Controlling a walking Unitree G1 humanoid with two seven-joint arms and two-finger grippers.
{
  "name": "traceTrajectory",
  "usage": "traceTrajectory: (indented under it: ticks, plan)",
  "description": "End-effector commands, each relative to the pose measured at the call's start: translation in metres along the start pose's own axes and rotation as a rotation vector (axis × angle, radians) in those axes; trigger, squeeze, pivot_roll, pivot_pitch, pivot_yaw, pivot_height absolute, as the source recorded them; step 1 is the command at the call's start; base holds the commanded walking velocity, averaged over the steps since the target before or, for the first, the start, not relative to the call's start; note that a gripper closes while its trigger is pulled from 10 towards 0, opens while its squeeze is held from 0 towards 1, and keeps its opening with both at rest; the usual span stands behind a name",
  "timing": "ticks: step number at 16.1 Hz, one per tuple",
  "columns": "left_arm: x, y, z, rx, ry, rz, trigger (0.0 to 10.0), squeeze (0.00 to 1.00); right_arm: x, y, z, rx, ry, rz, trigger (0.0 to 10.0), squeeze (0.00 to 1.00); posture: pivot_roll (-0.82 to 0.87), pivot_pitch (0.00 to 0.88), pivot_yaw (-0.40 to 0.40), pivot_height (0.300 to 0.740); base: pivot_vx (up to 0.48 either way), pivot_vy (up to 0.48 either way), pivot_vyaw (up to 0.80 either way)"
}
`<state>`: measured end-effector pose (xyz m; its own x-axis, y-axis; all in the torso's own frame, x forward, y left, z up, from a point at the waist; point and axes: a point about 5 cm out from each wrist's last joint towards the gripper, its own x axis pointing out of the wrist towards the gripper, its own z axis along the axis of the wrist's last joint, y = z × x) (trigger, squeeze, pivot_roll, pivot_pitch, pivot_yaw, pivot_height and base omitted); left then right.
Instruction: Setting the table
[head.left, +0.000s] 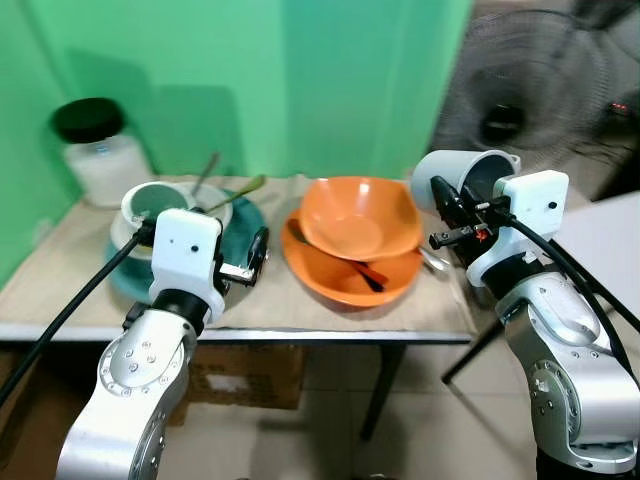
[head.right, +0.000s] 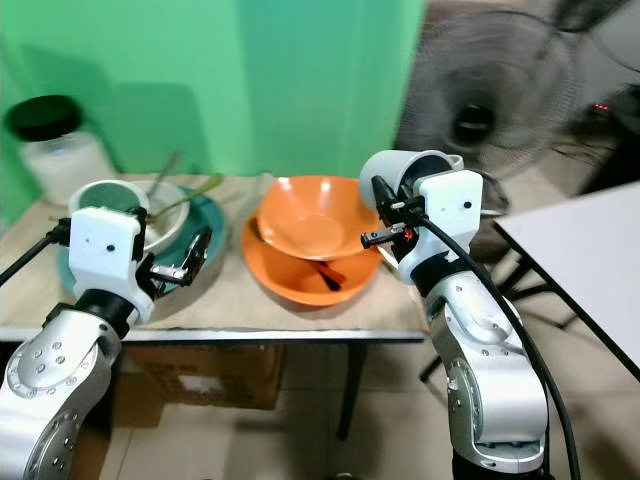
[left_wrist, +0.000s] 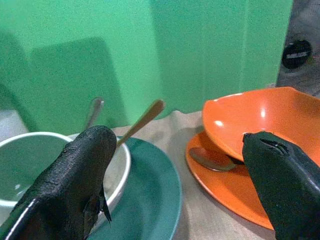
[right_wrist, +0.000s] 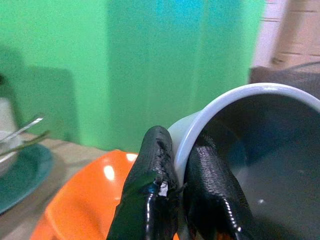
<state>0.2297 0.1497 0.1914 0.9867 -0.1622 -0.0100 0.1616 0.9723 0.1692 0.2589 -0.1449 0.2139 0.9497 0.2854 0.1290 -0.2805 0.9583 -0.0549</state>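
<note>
Grey and held off the counter, the mug hangs tilted in my right pincer, its mouth turned toward the camera on my head. From the right wrist view I see the two fingers clamped on the mug's rim, one finger outside the wall and one inside. Just beside this pincer, toward my left, stands the orange bowl, which sits tilted on the orange plate. A spoon lies on that plate, partly under the bowl.

My left pincer hovers well above the near edge of the counter with its fingers well apart, holding nothing. Directly before it is the teal plate, and on that plate rests a white bowl with a green inside. Two utensil handles stick up from behind this bowl. The orange plate is a little to the right of this pincer, near but not touching the teal one.

Farther behind the left pincer, near the green wall, stands a white jar with a black lid. Behind the right pincer is a black fan, blurred.
</note>
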Motion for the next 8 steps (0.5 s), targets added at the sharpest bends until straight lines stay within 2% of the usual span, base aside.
traceTrajectory:
  ticks: [1, 2, 5, 8]
  plan:
    - [-0.0033, 0.0046, 0.0021, 0.002, -0.001, 0.034, 10.0, 0.04, 0.0008, -0.0004, 0.0044, 0.011, -0.016, -0.009, 10.0, 0.00, -0.01, 0.000, -0.023, 0.740, 0.000, 0.000, -0.78]
    - [-0.0034, 0.0051, 0.0024, 0.000, 0.000, 0.038, 10.0, 0.04, 0.0009, -0.0019, 0.0042, 0.036, -0.016, -0.023, 10.0, 0.00, -0.01, 0.000, -0.023, 0.740, 0.000, 0.000, -0.78]
    - [-0.0038, 0.0065, 0.0027, -0.014, -0.003, 0.047, 10.0, 0.03, -0.0016, -0.0055, 0.0016, 0.035, -0.004, -0.054, 10.0, 0.00, -0.02, 0.000, -0.013, 0.740, 0.000, 0.000, -0.78]
    - [-0.0031, 0.0060, 0.0007, -0.090, 0.008, 0.051, 10.0, 0.00, -0.0043, -0.0096, -0.0008, -0.003, 0.014, -0.088, 10.0, 0.00, -0.03, 0.000, -0.002, 0.740, 0.000, 0.000, -0.77]
